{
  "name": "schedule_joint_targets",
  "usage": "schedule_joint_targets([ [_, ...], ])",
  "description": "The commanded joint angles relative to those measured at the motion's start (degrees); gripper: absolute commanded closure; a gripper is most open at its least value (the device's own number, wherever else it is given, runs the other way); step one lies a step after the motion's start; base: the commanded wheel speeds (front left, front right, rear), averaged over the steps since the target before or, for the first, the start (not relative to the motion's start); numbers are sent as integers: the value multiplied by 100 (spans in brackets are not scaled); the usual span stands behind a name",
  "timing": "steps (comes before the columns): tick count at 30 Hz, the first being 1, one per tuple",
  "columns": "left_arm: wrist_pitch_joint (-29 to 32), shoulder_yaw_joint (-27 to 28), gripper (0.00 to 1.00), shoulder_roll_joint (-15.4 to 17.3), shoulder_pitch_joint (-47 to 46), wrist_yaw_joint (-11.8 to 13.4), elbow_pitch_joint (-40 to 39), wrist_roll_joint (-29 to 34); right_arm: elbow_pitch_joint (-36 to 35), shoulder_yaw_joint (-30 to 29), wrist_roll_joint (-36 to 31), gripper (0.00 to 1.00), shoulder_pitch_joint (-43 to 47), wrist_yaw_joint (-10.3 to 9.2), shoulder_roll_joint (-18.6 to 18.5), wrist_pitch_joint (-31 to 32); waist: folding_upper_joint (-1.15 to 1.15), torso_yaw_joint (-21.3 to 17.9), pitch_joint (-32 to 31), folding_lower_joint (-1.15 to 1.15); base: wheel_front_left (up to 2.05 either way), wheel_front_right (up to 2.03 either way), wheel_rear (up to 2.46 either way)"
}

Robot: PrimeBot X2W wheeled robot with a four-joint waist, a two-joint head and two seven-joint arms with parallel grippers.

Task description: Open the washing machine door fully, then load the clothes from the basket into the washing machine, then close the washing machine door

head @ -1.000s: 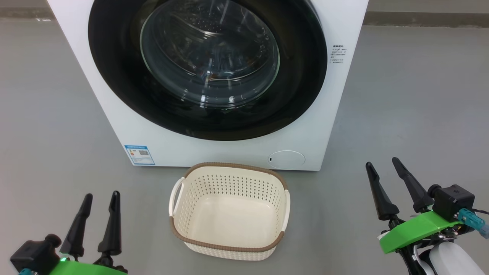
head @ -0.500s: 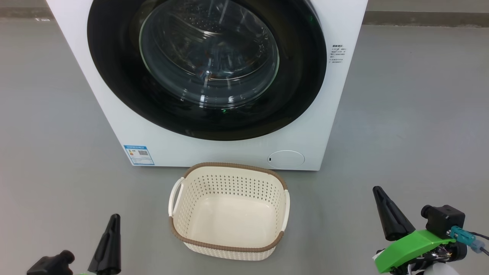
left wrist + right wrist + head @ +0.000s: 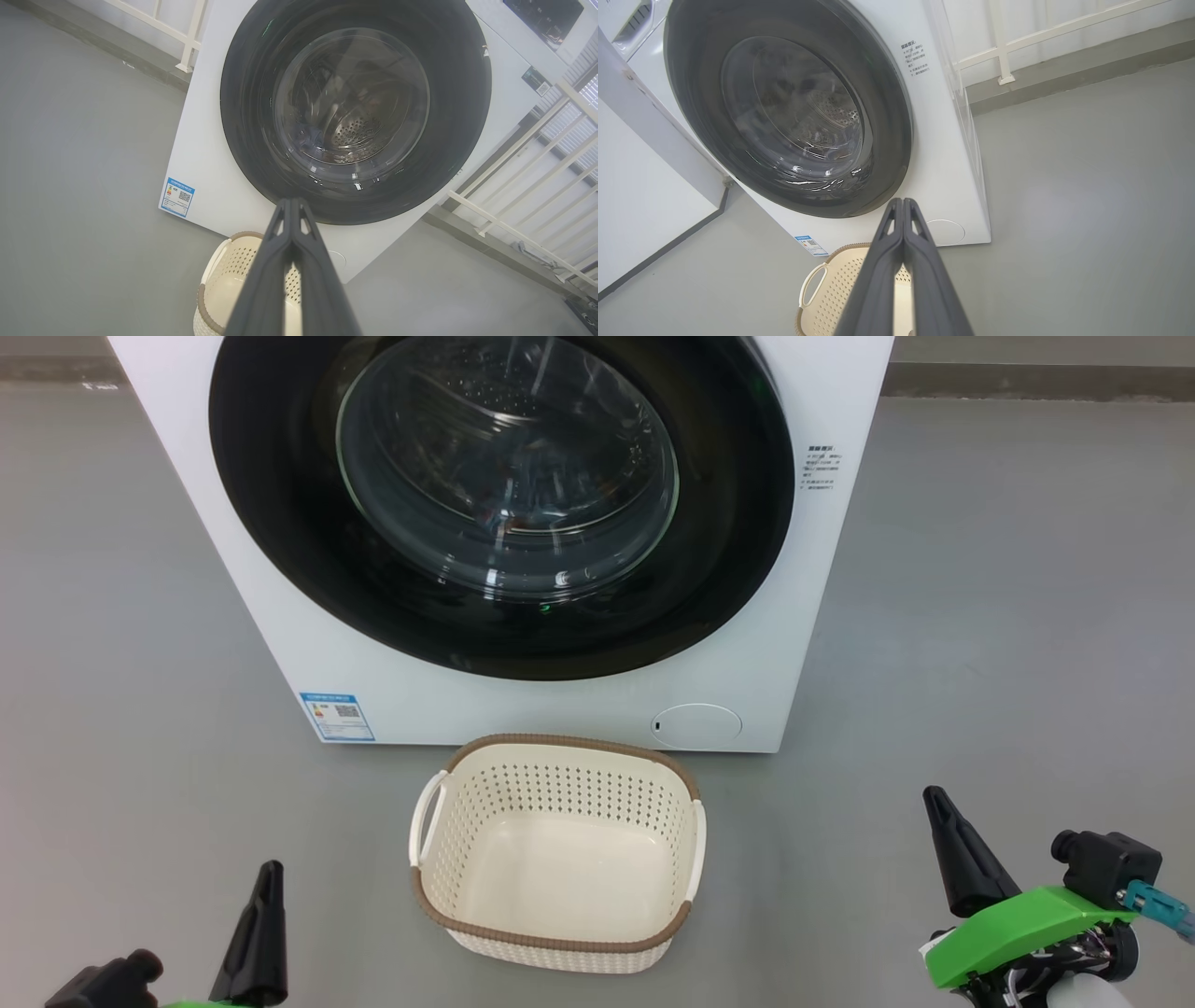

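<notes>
Starting on your left: the left gripper [image 3: 269, 875] sits low, well to the left of the basket [image 3: 560, 744] and nearer to you than it is. Its two dark fingers [image 3: 271, 270] are pressed flat together with nothing between them. Your left wrist view backs that up, one narrow wedge with its tip pointing over the basket's rim at the bottom of the door.

Moving across, just behind the basket's left corner is the blue-white label sticker [image 3: 336, 715], low on the white front of the washing machine [image 3: 523, 709]. The basket itself stands upright on the grey floor [image 3: 980, 616] just in front of the machine, with no floor showing between them. You can see right down to its cream bottom.

Straight behind and above the basket, the washing machine door [image 3: 271, 541] lies flush against the machine's front, its glass bowl window [image 3: 504, 467] sunk inward, away from you. In the left wrist view, a light blue and brownish patch behind the glass looks like the clothes [image 3: 308, 137], lying low in the steel drum [image 3: 355, 135]. Reflections blur the rest.

Behind the basket's right corner is the round service flap [image 3: 695, 724]. Then your right gripper [image 3: 935, 801], well to the right of the basket and about level with its near half. Its fingers are clamped tight together too, gripping nothing. The right wrist view shows them as one dark wedge, the basket just left of it.
</notes>
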Motion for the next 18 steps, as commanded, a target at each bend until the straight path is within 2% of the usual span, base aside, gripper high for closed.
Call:
schedule_joint_targets([
  [1, 45, 128, 100, 48, -187, 29, -147, -173, -172, -80, 183, 100, -163, -3, -50, 41, 0, -4, 0, 0, 0, 0, 0],
  [18, 325, 340, 100, -89, -230, 53, -170, -946, -244, -316, 1101, 100, -147, -5, 62, 319, 0, -35, -5, 0, 0, 0, 0],
])
